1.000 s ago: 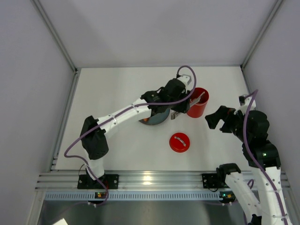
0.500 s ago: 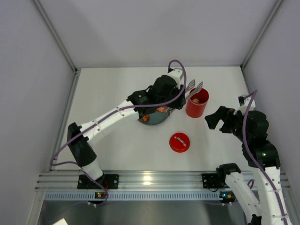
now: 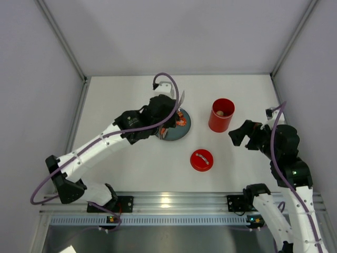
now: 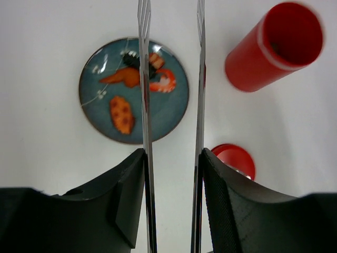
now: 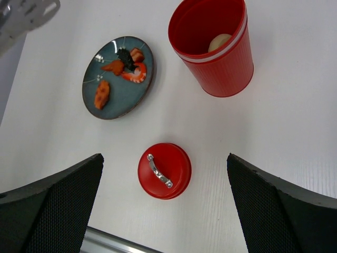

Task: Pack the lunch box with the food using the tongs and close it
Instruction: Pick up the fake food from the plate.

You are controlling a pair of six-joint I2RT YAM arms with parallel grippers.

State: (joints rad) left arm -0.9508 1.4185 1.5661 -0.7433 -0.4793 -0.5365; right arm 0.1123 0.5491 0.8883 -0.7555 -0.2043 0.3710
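While its jaws are drawn partway in, the left gripper (image 4: pixel 172 163) clamps the tongs (image 4: pixel 145 95) by both arms (the blades run parallel with a gap between them). In the left wrist view, one blade crosses the plate (image 4: pixel 158 113) and the other passes just off its rim. The food (image 4: pixel 122 113) on the plate is three orange-red pieces, one small dark bit and one small orange-brown bit. The lunch box (image 4: pixel 263 58) and its lid (image 4: pixel 235 158) lie to the right, apart from each other.

From the right wrist, the right gripper (image 5: pixel 164 156) hangs with its fingers spread wide, holding nothing. The open lunch box holds one beige disc (image 5: pixel 220 41), and the lid lies handle up.

From above, the table (image 3: pixel 131 163) carries one plate, one upright lunch box and one lid; the left gripper holds the one pair of tongs in the air.
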